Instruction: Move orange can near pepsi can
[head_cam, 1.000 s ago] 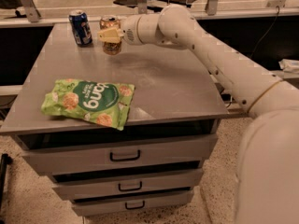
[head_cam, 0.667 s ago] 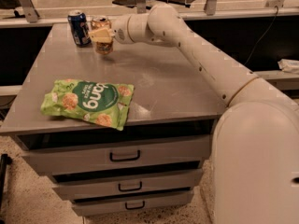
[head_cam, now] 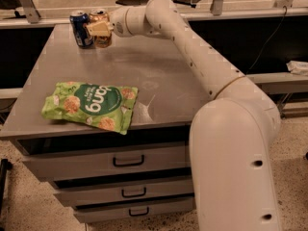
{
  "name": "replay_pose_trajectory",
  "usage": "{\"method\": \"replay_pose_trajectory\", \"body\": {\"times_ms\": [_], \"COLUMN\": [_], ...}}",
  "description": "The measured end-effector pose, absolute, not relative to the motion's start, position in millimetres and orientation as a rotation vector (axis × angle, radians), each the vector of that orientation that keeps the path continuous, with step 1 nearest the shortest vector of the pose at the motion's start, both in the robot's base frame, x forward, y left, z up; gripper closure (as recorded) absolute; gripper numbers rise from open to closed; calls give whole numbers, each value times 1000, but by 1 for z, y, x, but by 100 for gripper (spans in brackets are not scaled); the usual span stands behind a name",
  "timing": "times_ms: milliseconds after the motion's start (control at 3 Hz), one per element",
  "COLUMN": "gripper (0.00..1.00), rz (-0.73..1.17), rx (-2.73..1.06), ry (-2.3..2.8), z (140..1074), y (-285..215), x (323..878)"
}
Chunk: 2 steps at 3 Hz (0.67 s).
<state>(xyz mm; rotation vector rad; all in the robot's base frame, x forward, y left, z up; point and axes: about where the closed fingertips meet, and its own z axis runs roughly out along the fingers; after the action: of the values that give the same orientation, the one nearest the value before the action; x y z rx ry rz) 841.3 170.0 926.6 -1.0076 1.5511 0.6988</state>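
Observation:
The orange can [head_cam: 101, 37] stands upright at the far left of the grey tabletop [head_cam: 159, 81], right beside the dark blue pepsi can [head_cam: 81, 29], which is on its left. The two cans look nearly touching. My gripper [head_cam: 99, 29] reaches in from the right at the end of the white arm [head_cam: 192, 47], and its pale fingers [head_cam: 98, 29] are closed around the orange can's upper half. The can's base appears to be at the table surface.
A green snack bag [head_cam: 91, 105] lies flat near the table's front left edge. Below the top are three drawers with dark handles [head_cam: 128, 161]. My arm's large white base [head_cam: 236, 167] stands at the table's front right corner.
My gripper has carried the orange can further left across the back of the table, so it now stands right next to the pepsi can.

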Motion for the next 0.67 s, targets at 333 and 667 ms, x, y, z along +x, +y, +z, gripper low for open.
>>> {"method": "replay_pose_trajectory", "body": {"times_ms": [333, 667], "gripper": [100, 83], "rz": [687, 661], "rx": [-1025, -1034], "ry": [1541, 1554], "z": [926, 918], "y": [178, 187], "x": [847, 854]}}
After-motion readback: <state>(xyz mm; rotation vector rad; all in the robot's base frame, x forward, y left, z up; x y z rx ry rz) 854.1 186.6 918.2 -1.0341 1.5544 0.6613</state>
